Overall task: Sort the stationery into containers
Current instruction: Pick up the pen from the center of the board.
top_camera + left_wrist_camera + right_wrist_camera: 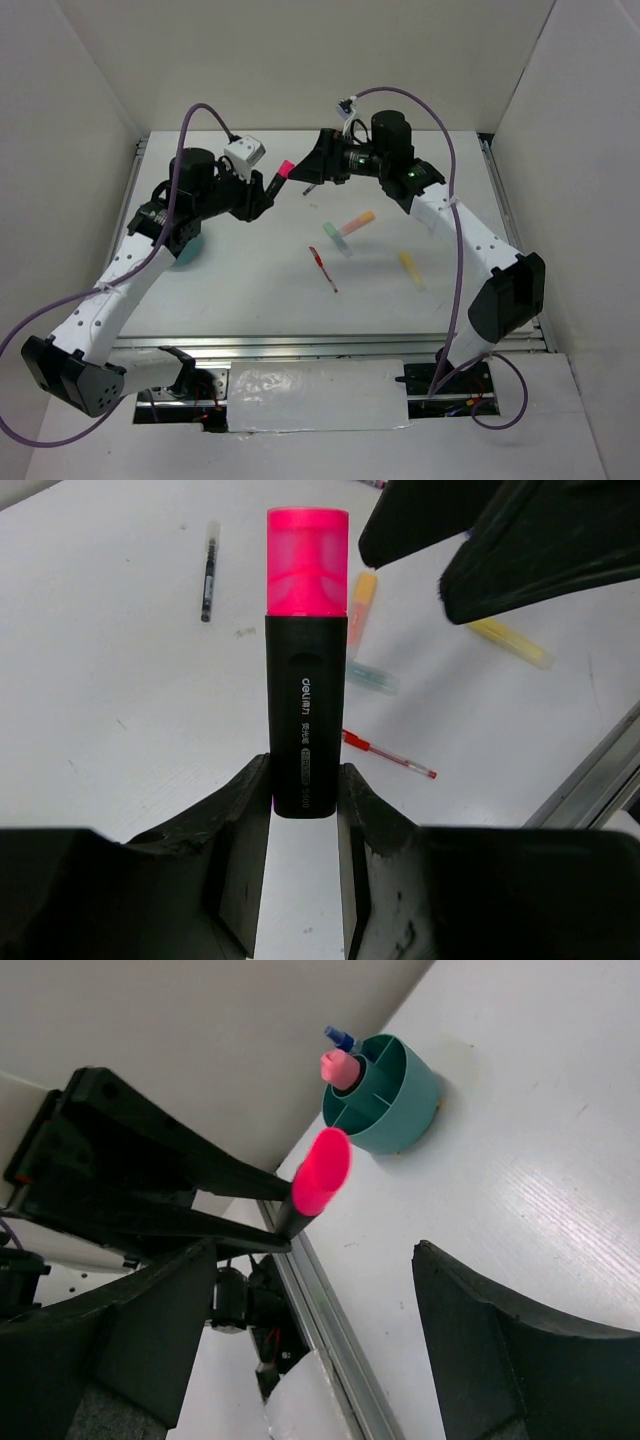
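Left gripper [305, 795]: your left jaws are clamped on the pink highlighter [306, 680], pinching the tail end of its black barrel.
Pink highlighter, position: held up off the table [250, 290], pink cap pointing away from the fingers and toward the right gripper [315, 1260].
Right gripper: your right jaws stand wide apart with nothing between them; they face the pink cap from just beside it, without touching.
Teal cup [385, 1095]: one item, round, upright on the table near its left edge, with dividers inside (in the top view your left forearm covers most of it).
Cup contents: a pink-topped piece [340, 1068] and a blue-capped tube [340, 1038], side by side at one edge; you cannot tell whether they share a compartment.
Orange highlighter [360, 220]: lying flat, mid-table.
Pastel green highlighter [338, 240]: lying flat, just beside the orange one's lower end.
Yellow highlighter [410, 266]: lying flat, to the right of those two and apart from them.
Red pen [323, 267]: thin, lying flat below the green highlighter.
Dark pen [208, 575]: thin, lying flat toward the back of the table, well apart from the rest.
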